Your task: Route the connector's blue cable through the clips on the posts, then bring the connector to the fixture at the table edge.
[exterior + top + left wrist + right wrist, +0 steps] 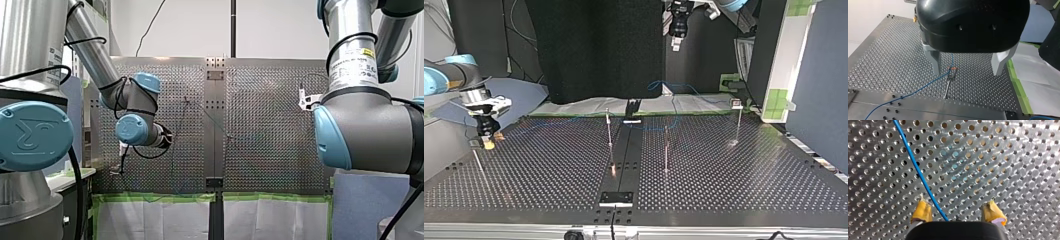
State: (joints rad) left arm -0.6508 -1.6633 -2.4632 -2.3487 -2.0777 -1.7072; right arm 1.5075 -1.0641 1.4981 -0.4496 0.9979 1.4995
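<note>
1. Here, my left claw (967, 65) hung well above the perforated worktop (885, 55), its two grey fingers (935, 61) spread wide and holding nothing.
2. Beneath that claw stood a thin post (947, 87) topped by a clip (952, 73). The blue cable (910, 93) crossed the worktop and ran right beside the clip; whether it sat inside the clip could not be told.
3. My right claw (957, 214) was low over the worktop with its yellow pads (921, 211) parted. The blue cable passed between them, nearer one pad, unclamped.
4. In the top view, my right claw was at the left, close beside another post, while more cable looped past the worktop's far edge.
</note>
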